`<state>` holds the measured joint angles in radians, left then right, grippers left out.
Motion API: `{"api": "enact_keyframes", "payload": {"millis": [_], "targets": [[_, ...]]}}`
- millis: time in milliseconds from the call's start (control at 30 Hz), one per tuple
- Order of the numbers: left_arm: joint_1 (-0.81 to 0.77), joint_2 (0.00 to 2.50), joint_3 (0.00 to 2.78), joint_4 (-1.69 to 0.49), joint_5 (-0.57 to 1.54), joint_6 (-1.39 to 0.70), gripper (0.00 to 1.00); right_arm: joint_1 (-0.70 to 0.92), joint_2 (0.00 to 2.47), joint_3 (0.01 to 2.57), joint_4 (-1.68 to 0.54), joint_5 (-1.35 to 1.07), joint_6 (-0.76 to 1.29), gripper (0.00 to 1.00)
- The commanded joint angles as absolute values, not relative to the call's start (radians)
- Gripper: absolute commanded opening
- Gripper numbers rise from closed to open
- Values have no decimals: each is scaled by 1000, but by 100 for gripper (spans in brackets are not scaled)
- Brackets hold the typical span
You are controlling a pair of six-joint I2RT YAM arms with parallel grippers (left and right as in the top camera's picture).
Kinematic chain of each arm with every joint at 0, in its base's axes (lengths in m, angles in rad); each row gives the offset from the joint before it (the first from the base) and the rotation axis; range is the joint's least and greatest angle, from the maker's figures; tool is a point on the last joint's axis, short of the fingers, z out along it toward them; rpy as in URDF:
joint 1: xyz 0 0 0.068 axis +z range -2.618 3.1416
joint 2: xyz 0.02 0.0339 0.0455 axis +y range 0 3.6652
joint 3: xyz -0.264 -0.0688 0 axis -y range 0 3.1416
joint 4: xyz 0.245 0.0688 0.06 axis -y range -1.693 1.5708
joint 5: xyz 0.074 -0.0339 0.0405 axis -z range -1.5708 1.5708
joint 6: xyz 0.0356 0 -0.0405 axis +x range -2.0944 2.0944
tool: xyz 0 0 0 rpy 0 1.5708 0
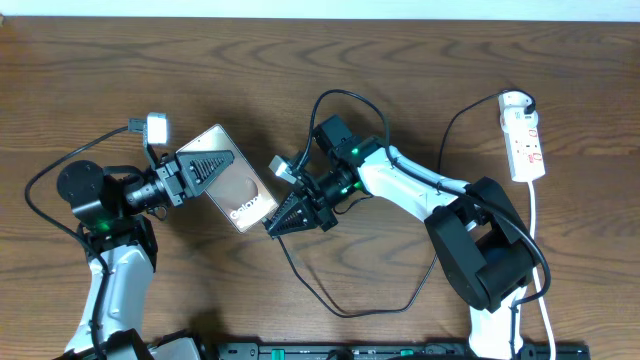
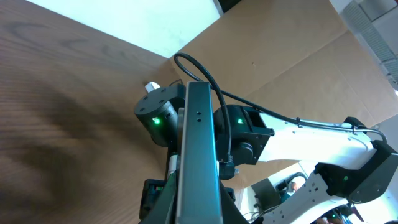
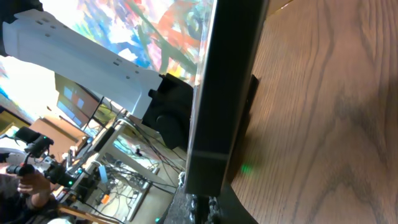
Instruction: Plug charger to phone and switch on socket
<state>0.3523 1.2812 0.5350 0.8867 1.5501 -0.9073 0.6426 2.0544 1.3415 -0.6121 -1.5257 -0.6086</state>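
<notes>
Writing: white "Galaxy" on the glossy brownish face of the phone [image 1: 238,190], legible overhead only. Red markings on the socket [image 1: 525,135], too small to read.
Phone: left of centre, held diagonally above the table [image 1: 100,60], lettered end toward the right arm.
Left gripper [image 1: 228,160]: clamped on the phone's unlettered end, one black finger lying across the face.
Right gripper [image 1: 269,229]: tips right at the lettered end. Closed.
Charger [image 1: 345,315]: thin black cable looping over the wood below the right arm. Plug tip not made out.
Socket: far right, rear of table, well apart from the phone. White cord [image 1: 537,230] trailing toward the near edge.
Left wrist view: phone edge-on, a thin dark slab. Right arm beyond it, with green lights [image 2: 155,120].
Right wrist view: phone edge-on again, wood grain to its right.
</notes>
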Motion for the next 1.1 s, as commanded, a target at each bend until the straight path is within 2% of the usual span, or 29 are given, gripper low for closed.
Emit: {"api": "enact_keyframes", "payload": {"millis": [0,400,867,1067], "targets": [[350,1274,537,892,1571,-887,7,638,2057,1343,-611,-1550,-598,1],[350,1274,525,823,1459,-887,8,638,2057,1343,-612,-1555,-595,1],[350,1274,525,817,1511,-853,8,638,2057,1343,-606,-1529,-568,1],[350,1274,525,817,1511,-849,7,637,2057,1343,-554,-1505,-476,1]]}}
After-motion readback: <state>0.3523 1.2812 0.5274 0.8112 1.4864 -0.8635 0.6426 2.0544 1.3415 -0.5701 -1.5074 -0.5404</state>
